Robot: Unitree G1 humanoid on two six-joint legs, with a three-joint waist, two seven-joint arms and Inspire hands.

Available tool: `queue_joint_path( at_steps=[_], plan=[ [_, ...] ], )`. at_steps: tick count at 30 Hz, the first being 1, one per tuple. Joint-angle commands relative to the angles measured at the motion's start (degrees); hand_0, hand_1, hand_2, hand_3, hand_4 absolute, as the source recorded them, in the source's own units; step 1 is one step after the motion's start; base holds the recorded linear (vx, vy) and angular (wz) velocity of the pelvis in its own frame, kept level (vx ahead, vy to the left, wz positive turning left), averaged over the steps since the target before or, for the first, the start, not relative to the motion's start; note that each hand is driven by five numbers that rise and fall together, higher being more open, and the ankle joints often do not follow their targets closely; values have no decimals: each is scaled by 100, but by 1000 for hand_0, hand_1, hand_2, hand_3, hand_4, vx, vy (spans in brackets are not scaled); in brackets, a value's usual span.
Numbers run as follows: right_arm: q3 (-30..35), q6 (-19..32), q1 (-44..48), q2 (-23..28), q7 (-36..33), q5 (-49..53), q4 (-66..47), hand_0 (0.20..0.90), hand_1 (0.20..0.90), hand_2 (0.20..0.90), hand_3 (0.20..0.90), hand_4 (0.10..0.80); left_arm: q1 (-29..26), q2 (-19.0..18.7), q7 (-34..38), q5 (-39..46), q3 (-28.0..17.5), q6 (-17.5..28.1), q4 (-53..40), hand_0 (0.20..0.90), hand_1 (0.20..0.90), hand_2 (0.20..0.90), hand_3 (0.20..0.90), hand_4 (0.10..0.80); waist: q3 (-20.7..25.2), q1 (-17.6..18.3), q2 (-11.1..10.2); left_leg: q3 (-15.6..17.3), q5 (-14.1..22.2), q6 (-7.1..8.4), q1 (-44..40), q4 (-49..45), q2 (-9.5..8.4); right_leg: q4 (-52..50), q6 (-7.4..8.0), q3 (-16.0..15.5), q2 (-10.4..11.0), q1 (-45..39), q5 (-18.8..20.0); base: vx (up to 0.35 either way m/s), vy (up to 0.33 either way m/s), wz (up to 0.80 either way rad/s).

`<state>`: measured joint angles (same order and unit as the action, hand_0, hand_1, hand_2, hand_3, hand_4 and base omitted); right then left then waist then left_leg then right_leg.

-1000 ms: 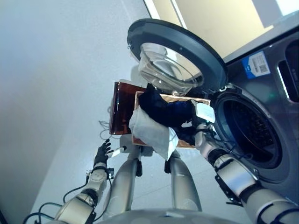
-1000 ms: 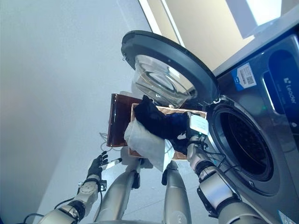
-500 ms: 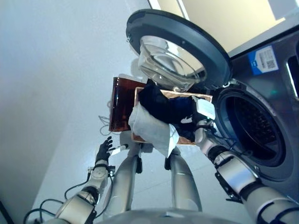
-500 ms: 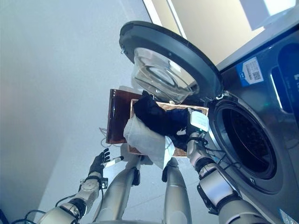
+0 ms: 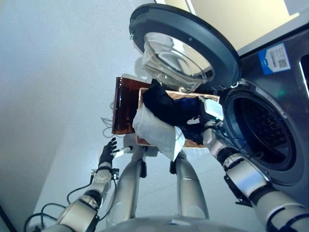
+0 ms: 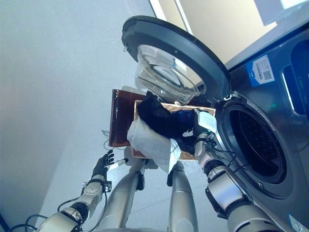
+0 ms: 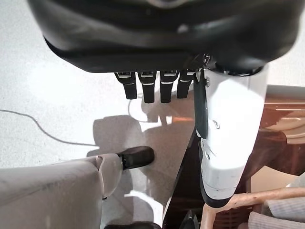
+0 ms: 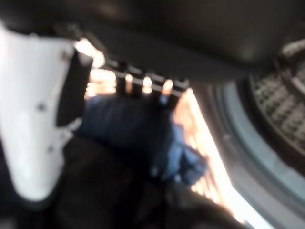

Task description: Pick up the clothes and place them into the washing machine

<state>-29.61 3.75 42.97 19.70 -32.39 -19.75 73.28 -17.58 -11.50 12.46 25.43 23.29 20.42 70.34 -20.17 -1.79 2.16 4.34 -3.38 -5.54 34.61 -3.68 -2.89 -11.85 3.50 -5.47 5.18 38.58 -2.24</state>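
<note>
A wicker basket (image 5: 186, 96) stands beside the washing machine's round drum opening (image 5: 263, 137). A dark navy garment (image 5: 169, 106) is heaped in it, and a white cloth (image 5: 157, 130) hangs over its near side. My right hand (image 5: 206, 116) rests on the dark pile at the basket's end nearest the drum. In the right wrist view its fingers (image 8: 143, 86) reach straight over a blue garment (image 8: 128, 129), with the white-covered thumb (image 8: 33, 119) spread aside. My left hand (image 5: 107, 151) hangs low at the left, its fingers (image 7: 152, 88) straight and holding nothing.
The machine's round glass door (image 5: 183, 43) stands wide open above the basket. A dark brown box (image 5: 124, 106) sits against the basket's left side. The perforated drum wall (image 8: 281, 95) shows close by the right hand. Pale floor (image 5: 63, 72) stretches out to the left.
The whole picture has shifted a little, so the camera moved. My right hand stays on the dark clothes at the basket's end. The left hand has hardly moved.
</note>
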Motion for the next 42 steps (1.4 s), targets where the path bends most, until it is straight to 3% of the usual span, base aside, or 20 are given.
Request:
queue_joint_path(
  at_steps=[1, 25, 42],
  plan=[
    [-171, 56, 451, 186, 45, 137, 110, 200, 200, 200, 200, 300, 186, -113, 32, 69, -145, 92, 174, 900, 900, 900, 900, 800, 261, -37, -77, -19, 50, 492, 462, -171, -196, 957, 43, 17, 91, 4, 1229, 0, 0, 0],
    [-71, 78, 283, 187, 125, 150, 120, 200, 200, 200, 200, 300, 233, -114, -14, -55, -201, 47, 176, 900, 900, 900, 900, 800, 369, -54, -80, -1, 82, 491, 409, -196, -188, 932, 23, 21, 75, -52, 1169, 0, 0, 0],
    [393, 313, -1107, 19, 378, 340, -904, 200, 200, 200, 200, 300, 514, -128, -193, -237, -622, -140, 497, 900, 900, 900, 900, 800, 822, 136, -403, 24, 275, 428, -570, -196, -185, 970, 10, -4, 70, -1091, 1015, 37, -18, -1]
  ],
)
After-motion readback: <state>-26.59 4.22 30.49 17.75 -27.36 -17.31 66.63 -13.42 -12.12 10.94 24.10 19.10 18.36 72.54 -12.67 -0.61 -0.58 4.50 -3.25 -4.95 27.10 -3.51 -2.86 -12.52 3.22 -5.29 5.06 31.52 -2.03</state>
